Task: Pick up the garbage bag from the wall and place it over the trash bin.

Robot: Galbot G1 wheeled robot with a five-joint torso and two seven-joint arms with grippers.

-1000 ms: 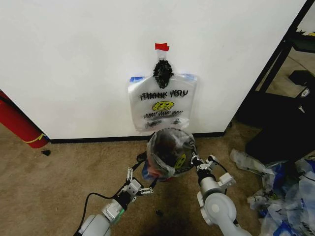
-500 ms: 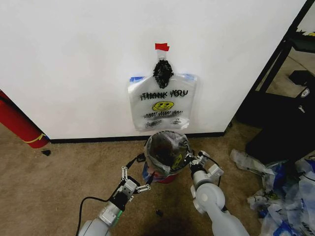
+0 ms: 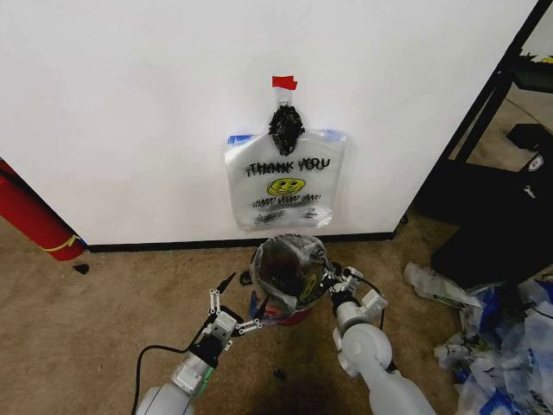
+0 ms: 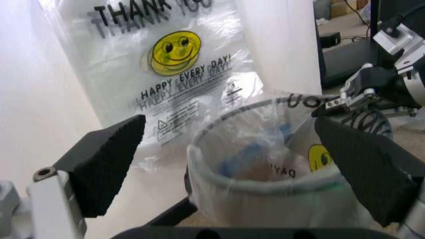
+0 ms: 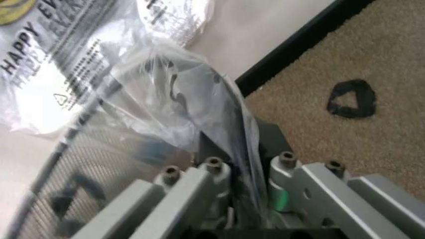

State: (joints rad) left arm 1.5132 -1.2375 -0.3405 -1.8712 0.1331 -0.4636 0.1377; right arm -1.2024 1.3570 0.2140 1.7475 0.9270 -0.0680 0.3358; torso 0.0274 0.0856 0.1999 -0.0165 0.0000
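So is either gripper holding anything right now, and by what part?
The right gripper pinches the garbage bag by its rim at the trash bin's edge. The left gripper is open, holding nothing.

Head cam is looking fwd and down from above at the wall, w/ both arms coming in from the bottom edge and the trash bin (image 3: pixel 288 278) sitting mid-frame at some distance; it's taking in carpet and a shelf off to the right too. Left wrist cam is sitting low and close, facing the wall across the bin (image 4: pixel 265 174) rim, between the spread left gripper (image 4: pixel 242 164) fingers. Right wrist cam is pressing in v. close on the garbage bag (image 5: pixel 166 104) at the bin's edge, angling toward the baseboard. All three are sharing the bagged bin and the printed bags hanging on the wall behind it.
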